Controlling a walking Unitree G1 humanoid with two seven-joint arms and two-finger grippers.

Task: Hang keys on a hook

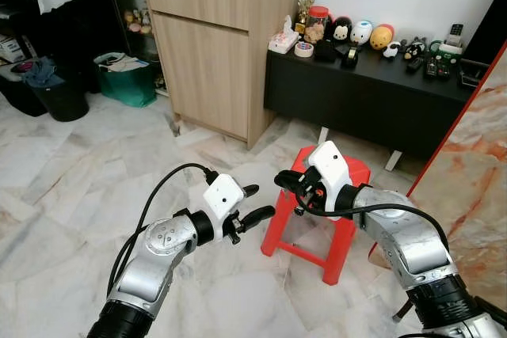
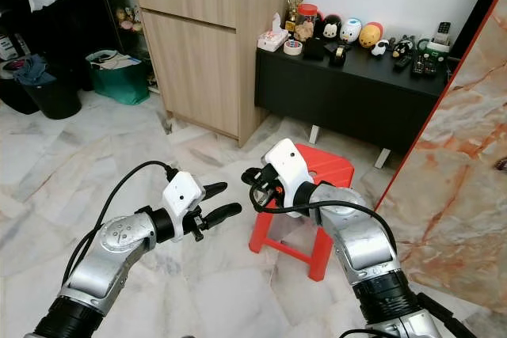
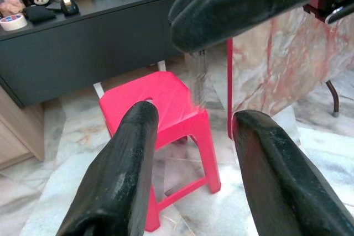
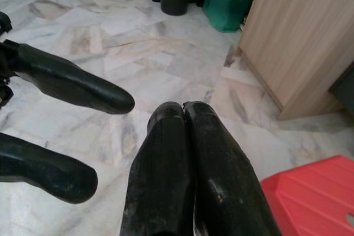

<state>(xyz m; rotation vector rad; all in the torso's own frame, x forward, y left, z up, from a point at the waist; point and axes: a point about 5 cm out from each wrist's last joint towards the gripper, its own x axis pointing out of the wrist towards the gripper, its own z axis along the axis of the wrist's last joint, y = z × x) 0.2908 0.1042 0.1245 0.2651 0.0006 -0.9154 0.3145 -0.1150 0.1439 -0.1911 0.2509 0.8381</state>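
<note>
My two grippers face each other at chest height over the marble floor. The left gripper (image 1: 257, 202) is open, its two black fingers (image 3: 133, 153) spread with nothing between them. A short gap away, the right gripper (image 1: 282, 182) is shut, fingers pressed together (image 4: 182, 109). In the left wrist view a thin, blurred silvery piece (image 3: 197, 78) hangs just below the right gripper's tips; it looks like a key. It sits above and between the left fingers, not touching them. The rest of the keys cannot be made out.
A red plastic stool (image 1: 348, 176) stands just under and behind the right gripper. Behind it are a low black bench (image 1: 372, 89) with toys, a wooden cabinet (image 1: 210, 61), a green bag (image 1: 127, 81) and a black bin (image 1: 55, 96). A marble slab (image 1: 475, 180) stands at right.
</note>
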